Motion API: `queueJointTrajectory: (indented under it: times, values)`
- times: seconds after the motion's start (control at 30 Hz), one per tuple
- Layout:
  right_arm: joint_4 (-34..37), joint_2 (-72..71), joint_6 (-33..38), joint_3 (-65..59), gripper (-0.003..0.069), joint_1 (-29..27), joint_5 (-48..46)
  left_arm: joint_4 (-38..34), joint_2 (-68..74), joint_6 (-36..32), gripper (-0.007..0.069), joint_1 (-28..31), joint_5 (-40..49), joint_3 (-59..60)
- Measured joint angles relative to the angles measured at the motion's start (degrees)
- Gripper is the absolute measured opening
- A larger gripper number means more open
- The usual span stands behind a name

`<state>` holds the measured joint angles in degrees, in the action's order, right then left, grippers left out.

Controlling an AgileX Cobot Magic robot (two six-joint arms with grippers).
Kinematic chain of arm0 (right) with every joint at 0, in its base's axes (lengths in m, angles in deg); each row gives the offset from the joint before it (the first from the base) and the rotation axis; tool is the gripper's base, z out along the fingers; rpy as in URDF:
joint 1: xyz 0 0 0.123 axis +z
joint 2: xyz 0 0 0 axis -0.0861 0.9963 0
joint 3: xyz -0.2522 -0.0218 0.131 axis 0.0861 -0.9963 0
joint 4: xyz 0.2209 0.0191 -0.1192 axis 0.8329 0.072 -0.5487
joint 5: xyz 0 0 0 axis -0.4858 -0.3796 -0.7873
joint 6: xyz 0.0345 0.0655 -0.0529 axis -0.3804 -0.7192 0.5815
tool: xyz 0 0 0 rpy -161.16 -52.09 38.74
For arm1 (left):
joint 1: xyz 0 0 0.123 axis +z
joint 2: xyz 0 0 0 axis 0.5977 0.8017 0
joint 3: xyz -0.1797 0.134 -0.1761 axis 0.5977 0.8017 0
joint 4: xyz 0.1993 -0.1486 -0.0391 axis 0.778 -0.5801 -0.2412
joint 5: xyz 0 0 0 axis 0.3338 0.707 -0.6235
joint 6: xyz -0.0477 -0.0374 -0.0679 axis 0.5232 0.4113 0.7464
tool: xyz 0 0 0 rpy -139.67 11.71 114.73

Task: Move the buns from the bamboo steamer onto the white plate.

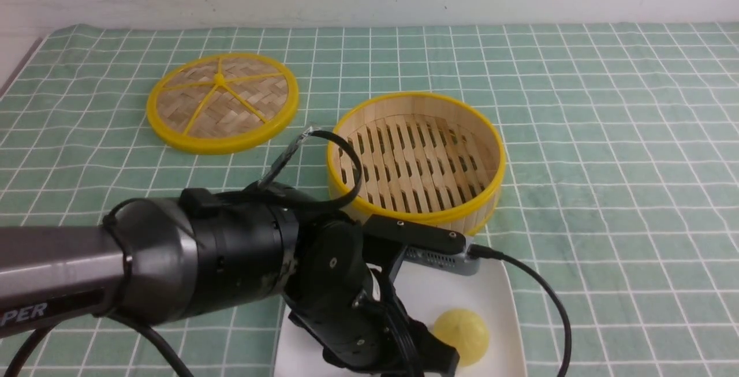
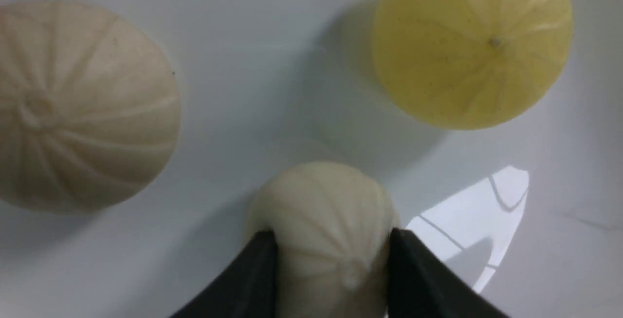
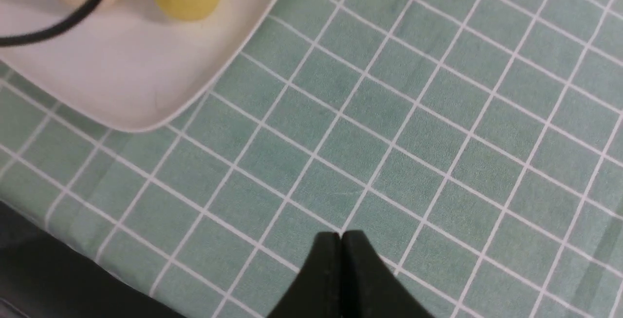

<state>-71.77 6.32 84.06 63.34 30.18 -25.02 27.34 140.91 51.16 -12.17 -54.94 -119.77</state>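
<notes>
On the large glossy white squarish plate (image 2: 272,65), at the near edge of the table, all three buns show in the left wrist view. A small round cream-white pleated bun (image 2: 326,211) sits between the black fingers (image 2: 253,279) of the left gripper (image 2: 332,239). The fingers are spread just to the bun's width and press on its two sides. Whether its underside touches the plate I cannot tell, though its shadow lies close beneath it. A second cream-white pleated bun (image 2: 82,108) and a round yellow pleated bun (image 2: 472,45) rest on the plate, apart from each other and from the gripped one.

Beyond the plate, the round pale bamboo steamer with yellow rims (image 1: 415,157) shows only its bare slatted floor. The flat woven yellow-rimmed lid (image 1: 222,101) lies apart on the steamer's left, on the green checked tablecloth (image 1: 606,134).

This looks like the last step, the setting down of the third bun, with only the release left to do. The next move calls for the fingers to open wide enough to clear the soft sides without dragging them. The gripper should then lift straight up, so that the bun neither rolls toward its neighbours nor toward the plate's edge.

The right gripper (image 3: 342,235) hangs over bare cloth near the plate's rounded corner. Its black fingertips are pressed together with nothing between them.
</notes>
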Motion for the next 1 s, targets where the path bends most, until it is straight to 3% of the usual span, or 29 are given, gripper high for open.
queueJointTrajectory:
  times: [0.07,0.2,0.47,0.67,0.8,1.0]
  values:
    - [0.1,-6.7,-2.7,0.0,-0.0013,0.0,-0.7,0.3,0.0,0.0,0.0426,0.0,1.5,-1.0]
    - [0.2,-16.4,-5.8,0.0,-0.0014,0.0,-1.0,1.9,0.0,0.0,0.0510,0.0,3.8,-3.9]
    - [-0.5,-27.2,-6.7,-5.3,-0.0012,0.0,11.8,8.2,0.0,0.0,0.0522,0.0,10.1,-11.1]
    - [0.2,-25.7,-6.8,-15.5,-0.0008,0.0,29.3,9.4,0.0,0.0,0.0437,0.1,11.7,-12.8]
    - [0.1,-24.1,-6.8,-20.8,-0.0006,0.0,41.3,9.5,0.0,0.0,0.0320,0.1,11.9,-12.8]
    - [-0.4,-24.0,-6.8,-22.9,-0.0006,0.0,46.4,9.5,0.0,0.0,0.0136,0.1,11.9,-12.8]
